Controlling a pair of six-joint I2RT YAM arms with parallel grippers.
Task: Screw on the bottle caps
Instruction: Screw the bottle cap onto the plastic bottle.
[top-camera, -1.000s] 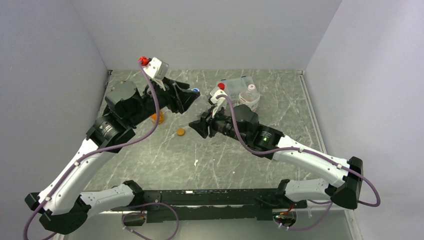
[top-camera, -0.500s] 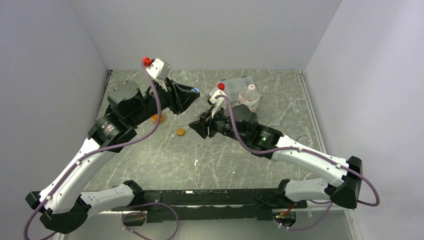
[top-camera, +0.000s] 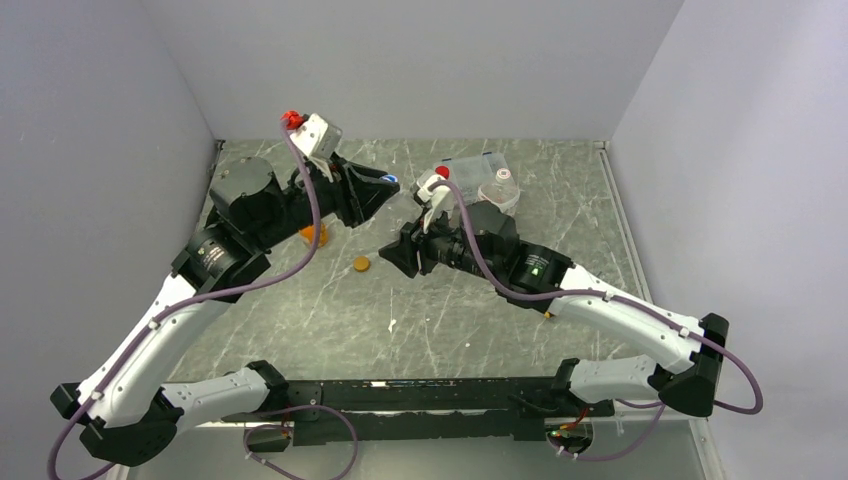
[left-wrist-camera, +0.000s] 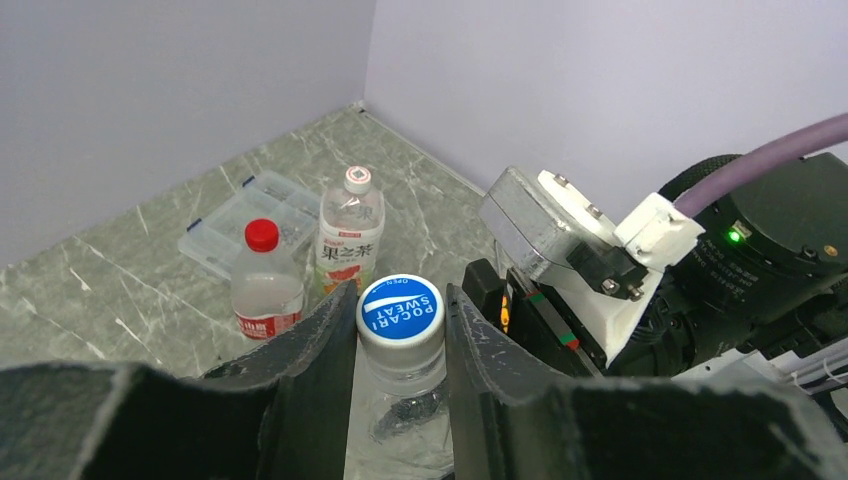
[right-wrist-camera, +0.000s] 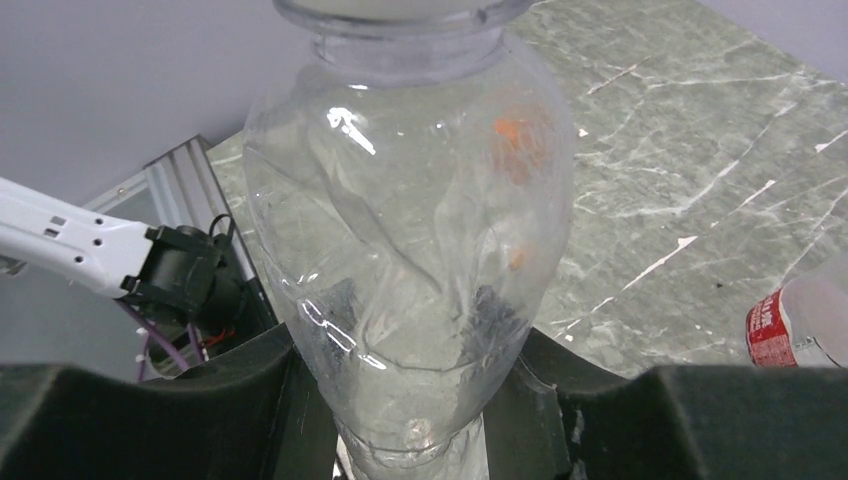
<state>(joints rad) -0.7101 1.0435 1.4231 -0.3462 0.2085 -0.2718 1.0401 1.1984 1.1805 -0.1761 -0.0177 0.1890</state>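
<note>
**Blue cap gripped, bottle braced**

Our left claw (left-wrist-camera: 400, 300) pinches the blue round plastic screw cap (left-wrist-camera: 400, 308), which sits on the neck of the clear plastic bottle (right-wrist-camera: 410, 200) between its fingers. Our right claw (right-wrist-camera: 405, 345) clamps that bottle's body, we judge to stop it spinning as the cap turns. A small orange round cap (top-camera: 361, 264) lies loose near the right claw. Beyond the left claw stand a red-capped, red-labelled bottle (left-wrist-camera: 265, 285) and a white-labelled bottle (left-wrist-camera: 350, 235), both capped, then a flat clear compartment box (left-wrist-camera: 225, 220).
</note>
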